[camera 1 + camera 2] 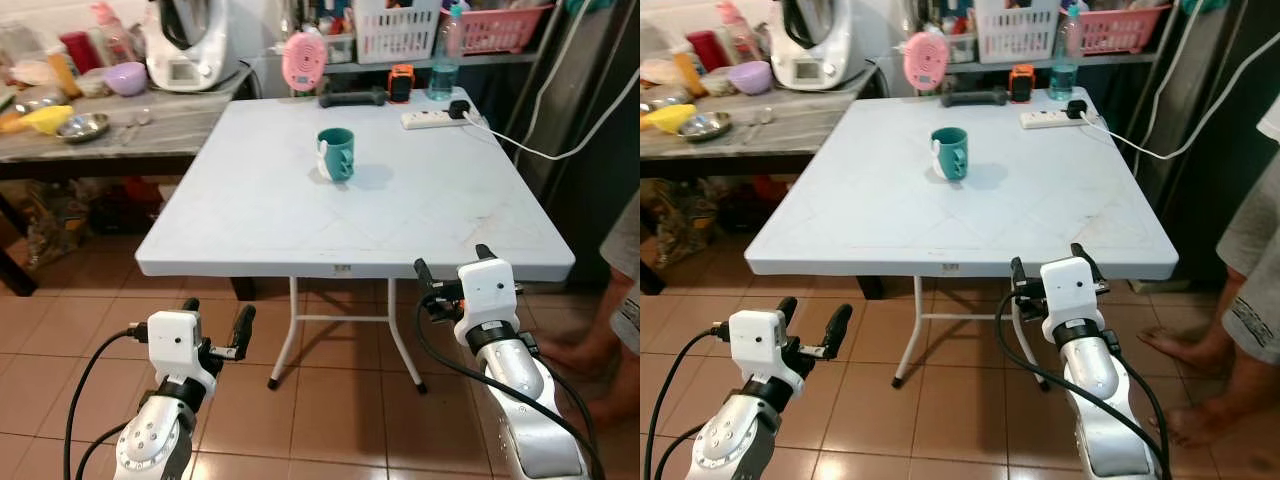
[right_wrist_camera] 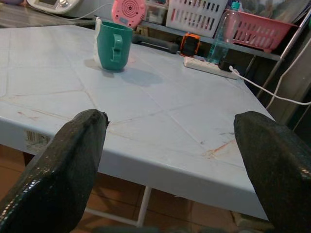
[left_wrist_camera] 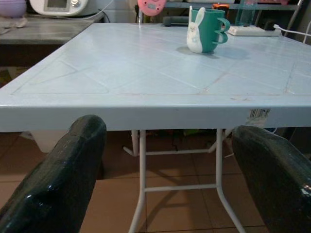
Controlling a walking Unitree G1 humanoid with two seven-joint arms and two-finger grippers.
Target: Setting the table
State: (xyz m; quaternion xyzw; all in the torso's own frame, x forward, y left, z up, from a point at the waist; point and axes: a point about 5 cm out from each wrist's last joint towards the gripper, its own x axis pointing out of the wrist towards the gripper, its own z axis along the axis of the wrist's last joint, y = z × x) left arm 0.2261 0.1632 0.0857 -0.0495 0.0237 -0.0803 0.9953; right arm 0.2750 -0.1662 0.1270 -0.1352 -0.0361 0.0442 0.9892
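The right gripper (image 1: pixel 452 268) hovers with its two black fingers spread wide and nothing between them, just at the near edge of the white folding table (image 1: pixel 300 215), at about 5 o'clock of the tabletop. The left gripper (image 1: pixel 214 323), likewise spread and empty, hangs lower, short of the table edge near 7 o'clock, over the tiled floor (image 1: pixel 90 320).

The teal mug (image 1: pixel 336 154), with a white rabbit figure on its side, stands upright a little toward 12 o'clock from the table's middle, well apart from both grippers. What is inside it cannot be seen.

To do this step well, I judge that the robot should come closer first, keep the left arm clear of the table edge, and reach with fingers kept wide until they bracket the mug body, avoiding the handle.

Beyond, toward 12 o'clock, a power strip (image 1: pixel 432 118), a water bottle (image 1: pixel 446 52), a white basket (image 1: pixel 397 28) and a pink basket (image 1: pixel 500 28) sit; their contents are unclear. At 10 o'clock a purple bowl (image 1: pixel 126 77) and a steel dish (image 1: pixel 83 126) rest on a counter (image 1: pixel 150 125).
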